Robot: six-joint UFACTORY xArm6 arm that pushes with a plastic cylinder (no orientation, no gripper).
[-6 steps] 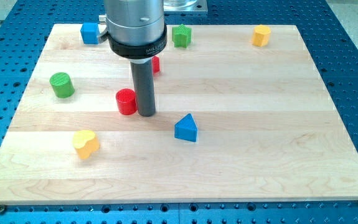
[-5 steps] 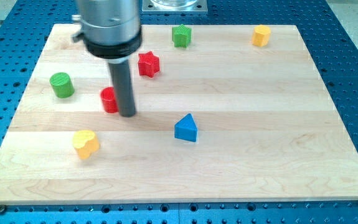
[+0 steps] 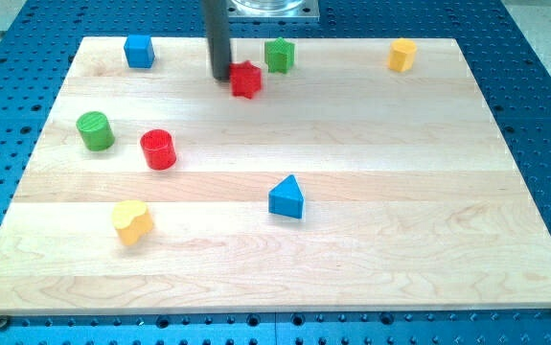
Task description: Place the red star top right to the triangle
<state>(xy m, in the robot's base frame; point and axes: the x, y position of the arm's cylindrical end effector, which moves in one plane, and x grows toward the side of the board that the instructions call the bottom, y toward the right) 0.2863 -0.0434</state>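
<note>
The red star [image 3: 246, 80] lies near the view's top, a little left of centre. My tip [image 3: 220, 76] stands right against the star's left side. The blue triangle [image 3: 286, 196] sits near the board's middle, well below and slightly right of the star. The rod rises out of the view's top edge.
A red cylinder [image 3: 158, 149] and a green cylinder [image 3: 94, 130] lie at the left. A yellow heart [image 3: 132, 220] is at lower left. A blue cube [image 3: 139, 51], a green block [image 3: 279, 55] and a yellow block [image 3: 402, 55] line the wooden board's [image 3: 428, 240] top edge.
My tip has left the red cylinder, which was shoved left, and moved up to the star's left side. The star has shifted up and slightly right.
</note>
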